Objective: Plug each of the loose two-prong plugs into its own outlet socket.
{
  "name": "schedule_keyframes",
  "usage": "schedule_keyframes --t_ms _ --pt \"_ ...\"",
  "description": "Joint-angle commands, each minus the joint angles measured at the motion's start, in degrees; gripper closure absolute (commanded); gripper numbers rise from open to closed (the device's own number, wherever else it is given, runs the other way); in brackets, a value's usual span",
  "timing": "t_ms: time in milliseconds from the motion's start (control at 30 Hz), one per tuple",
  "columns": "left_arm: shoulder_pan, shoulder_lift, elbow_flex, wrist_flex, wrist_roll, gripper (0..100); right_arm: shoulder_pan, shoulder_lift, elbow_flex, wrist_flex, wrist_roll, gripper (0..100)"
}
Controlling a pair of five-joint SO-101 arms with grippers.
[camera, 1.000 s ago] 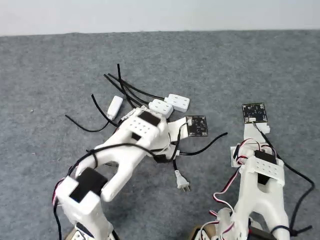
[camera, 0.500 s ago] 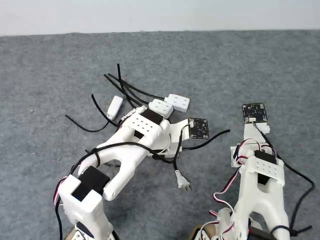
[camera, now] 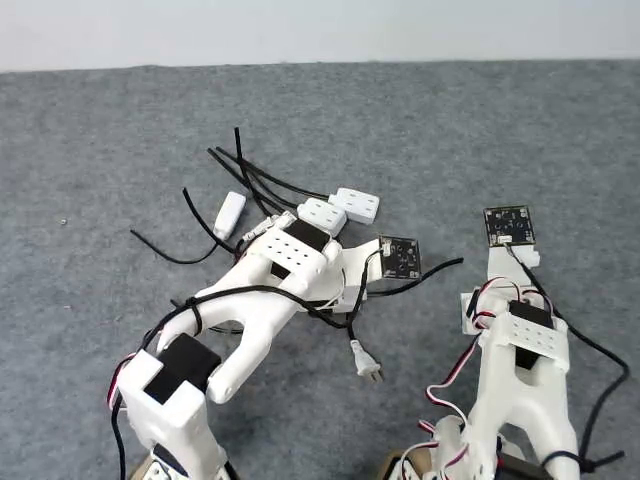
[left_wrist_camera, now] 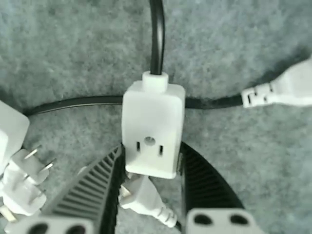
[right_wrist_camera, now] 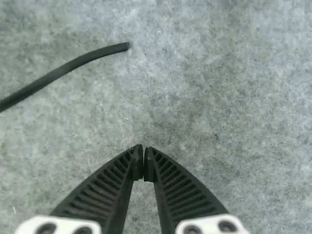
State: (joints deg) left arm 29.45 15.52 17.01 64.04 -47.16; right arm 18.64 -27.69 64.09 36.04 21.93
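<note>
A white outlet socket (left_wrist_camera: 153, 122) with a black cord stands between the black fingers (left_wrist_camera: 100, 187) of my left gripper (left_wrist_camera: 150, 150), which is shut on its sides. A white two-prong plug (left_wrist_camera: 27, 178) lies beside it, another white plug (left_wrist_camera: 144, 200) lies under it, and a third (left_wrist_camera: 287, 90) lies farther off. From above, the left arm (camera: 285, 265) covers this spot. Two more white sockets (camera: 322, 215) (camera: 355, 204) lie just beyond the arm. A white plug (camera: 367, 368) lies near the table's front. My right gripper (right_wrist_camera: 143, 168) is shut and empty over bare carpet.
Several black cords (camera: 255, 175) fan out behind the left arm, and a loose white plug (camera: 230, 213) lies among them. A black cord end (camera: 455, 263) (right_wrist_camera: 124, 46) reaches toward the right arm (camera: 525, 340). Grey carpet (camera: 480, 130) covers the table.
The left arm has shifted a little to the right, and the black cord end moved right with it. The right arm has not moved.
</note>
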Motion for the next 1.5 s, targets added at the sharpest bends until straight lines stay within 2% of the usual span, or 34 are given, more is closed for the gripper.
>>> schedule_keyframes --t_ms 0,133,333,400,500,567,667,733,800,867,967,1000,1067,1167,1267,1467 --pt "2.4 -1.1 -1.2 -2.9 9.1 99 -0.4 -0.1 -1.4 0.0 0.7 98.9" --pt "3.2 -1.1 -1.3 -5.1 21.6 99 -0.4 -0.1 -1.4 0.0 0.7 98.9" --pt "2.8 -7.5 1.5 -5.1 32.9 99 -0.3 -0.1 -1.4 0.0 0.7 98.9" --pt "3.0 -12.1 5.3 -7.7 38.1 99 -0.3 -0.1 -1.4 0.0 0.7 98.9" --pt "3.3 -22.2 16.2 -17.4 45.2 99 -0.3 -0.2 -1.4 0.0 0.7 98.9" --pt "3.3 -31.0 26.2 -26.8 48.4 99 -0.3 -0.2 -1.4 0.0 0.7 98.9" --pt "3.3 -43.9 42.0 -41.9 51.4 99 -0.3 -0.2 -1.4 0.0 0.7 98.9" --pt "3.3 -51.1 50.9 -47.3 51.9 99 -0.3 -0.2 -1.4 0.0 0.7 98.9" --pt "3.3 -55.3 53.3 -45.5 51.3 99 -0.3 -0.2 -1.4 0.0 0.7 98.9" --pt "3.0 -55.8 51.0 -40.2 51.2 98 -0.3 -0.2 -1.4 0.0 0.7 98.9" --pt "2.8 -51.9 43.8 -31.8 51.9 90 -0.3 -0.2 -1.4 0.1 0.7 98.9" --pt "2.5 -49.6 41.1 -29.9 53.5 87 -0.3 -0.2 -1.4 0.1 0.7 98.9" --pt "1.4 -43.9 35.6 -28.5 61.1 80 -0.3 -0.2 -1.4 0.1 0.6 98.9" --pt "-0.6 -33.5 26.6 -28.4 70.1 76 -0.3 -0.2 -1.4 0.0 0.5 98.9" --pt "-1.0 -20.8 16.3 -26.7 64.4 76 -0.3 -0.2 -1.4 0.0 0.5 98.9" --pt "-1.2 2.6 -4.6 -17.7 48.9 76 -0.3 -0.4 -1.4 0.2 0.7 98.9"
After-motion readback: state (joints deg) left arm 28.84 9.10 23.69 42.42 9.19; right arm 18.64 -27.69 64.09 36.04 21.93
